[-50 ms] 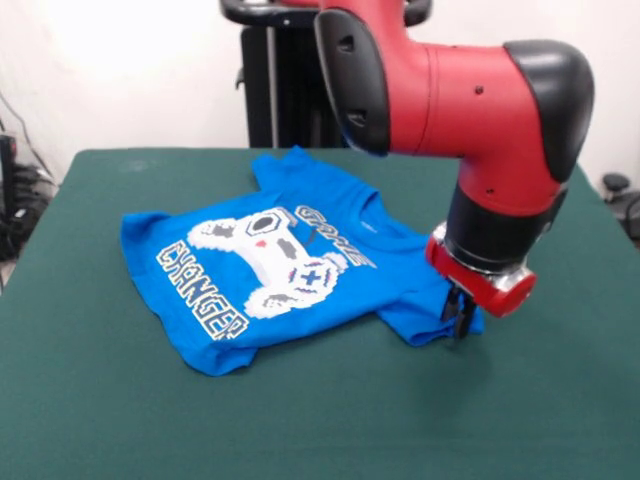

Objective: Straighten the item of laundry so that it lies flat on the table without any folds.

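A blue T-shirt (290, 275) is lying print-up on the green counter (120, 420), while the red arm's end effector (459, 325) is pressing together on the shirt's right sleeve edge.

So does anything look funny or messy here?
A bit. The blue T-shirt lies crooked on the green table, with its print sideways. The sleeve by the gripper looks bunched, not flat.
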You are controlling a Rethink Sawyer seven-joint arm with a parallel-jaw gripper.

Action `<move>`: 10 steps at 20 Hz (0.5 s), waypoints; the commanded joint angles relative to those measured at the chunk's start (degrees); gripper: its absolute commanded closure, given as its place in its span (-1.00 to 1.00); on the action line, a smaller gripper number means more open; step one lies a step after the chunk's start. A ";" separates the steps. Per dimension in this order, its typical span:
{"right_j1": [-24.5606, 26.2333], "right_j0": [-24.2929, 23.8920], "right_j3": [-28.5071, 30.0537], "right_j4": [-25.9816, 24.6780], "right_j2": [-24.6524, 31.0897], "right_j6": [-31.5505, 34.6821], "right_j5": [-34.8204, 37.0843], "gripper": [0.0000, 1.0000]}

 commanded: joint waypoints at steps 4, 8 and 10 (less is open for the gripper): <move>-1.83 3.66 5.92 -6.40 1.62 -6.24 3.64 1.00; -2.27 2.29 3.87 -7.43 3.22 -8.33 6.28 1.00; -1.78 1.99 3.35 -8.09 3.71 -8.56 5.49 1.00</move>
